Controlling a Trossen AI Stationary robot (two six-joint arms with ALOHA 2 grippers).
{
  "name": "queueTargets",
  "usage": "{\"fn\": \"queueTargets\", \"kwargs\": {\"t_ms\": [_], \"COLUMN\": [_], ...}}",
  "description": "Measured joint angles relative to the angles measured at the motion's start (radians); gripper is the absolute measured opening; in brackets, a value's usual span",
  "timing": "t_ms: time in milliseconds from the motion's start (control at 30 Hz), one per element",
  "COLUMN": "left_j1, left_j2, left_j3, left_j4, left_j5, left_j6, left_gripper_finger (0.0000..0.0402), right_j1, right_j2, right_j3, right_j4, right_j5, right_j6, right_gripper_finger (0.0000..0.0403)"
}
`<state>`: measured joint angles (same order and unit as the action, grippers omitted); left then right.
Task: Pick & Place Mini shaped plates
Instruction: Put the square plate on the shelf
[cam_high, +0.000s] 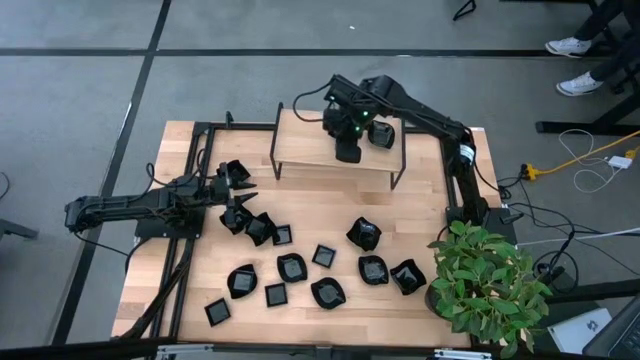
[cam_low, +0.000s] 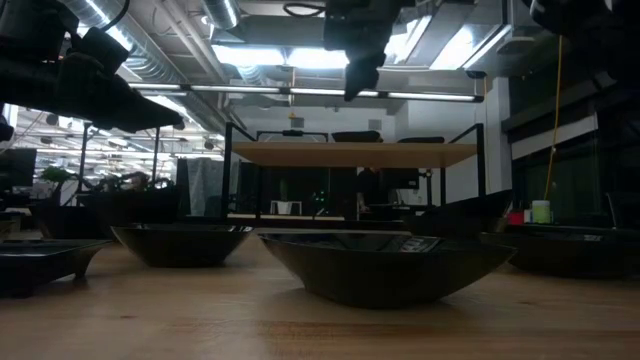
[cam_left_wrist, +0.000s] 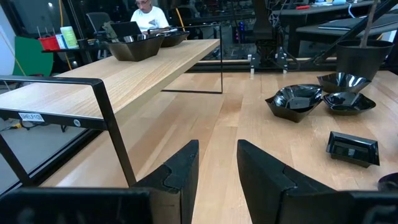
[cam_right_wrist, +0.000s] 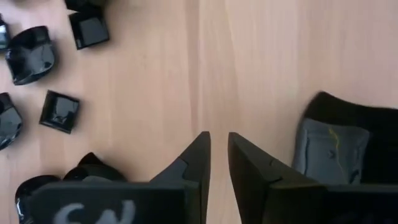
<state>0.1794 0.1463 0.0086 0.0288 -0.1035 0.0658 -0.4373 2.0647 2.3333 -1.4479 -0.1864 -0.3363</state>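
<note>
The left end effector (cam_high: 228, 190) waits low and empty, fingers slightly parted, beside the mini shaped plates (cam_high: 292, 267) scattered on the worktop (cam_high: 330, 210), while the right end effector (cam_high: 348, 150), fingers narrowly apart and empty, hovers over the raised shelf (cam_high: 310, 150) beside a plate (cam_high: 382, 135) apparently placed there.

Right claw (cam_right_wrist: 219, 163) pointing straight down, fingers a narrow gap apart, empty, left claw (cam_left_wrist: 217, 165) level, fingers parted, empty, arm folded back.

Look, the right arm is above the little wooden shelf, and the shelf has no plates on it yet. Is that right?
No. The shelf already holds two plates, as the left wrist view shows. The right arm is above it.
</note>
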Motion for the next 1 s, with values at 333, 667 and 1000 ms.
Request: {"fn": "queueTargets", "kwargs": {"t_ms": [333, 667, 1000], "left_j1": [0.000, 0.000, 0.000], "left_j2": [0.000, 0.000, 0.000], "left_j3": [0.000, 0.000, 0.000], "left_j4": [0.000, 0.000, 0.000], "left_j5": [0.000, 0.000, 0.000], "left_j6": [0.000, 0.000, 0.000], "left_gripper_finger": [0.0104, 0.0104, 0.0104], "right_j1": [0.006, 0.019, 0.086], "right_j2": [0.000, 0.000, 0.001], "right_j3": [0.000, 0.000, 0.000], "right_j4": [0.044, 0.093, 0.149], "right_j5": [-0.002, -0.241, -0.259], "right_j6": [0.089, -0.013, -0.065], "right_gripper_finger": [0.0058, 0.0058, 0.0058]}}
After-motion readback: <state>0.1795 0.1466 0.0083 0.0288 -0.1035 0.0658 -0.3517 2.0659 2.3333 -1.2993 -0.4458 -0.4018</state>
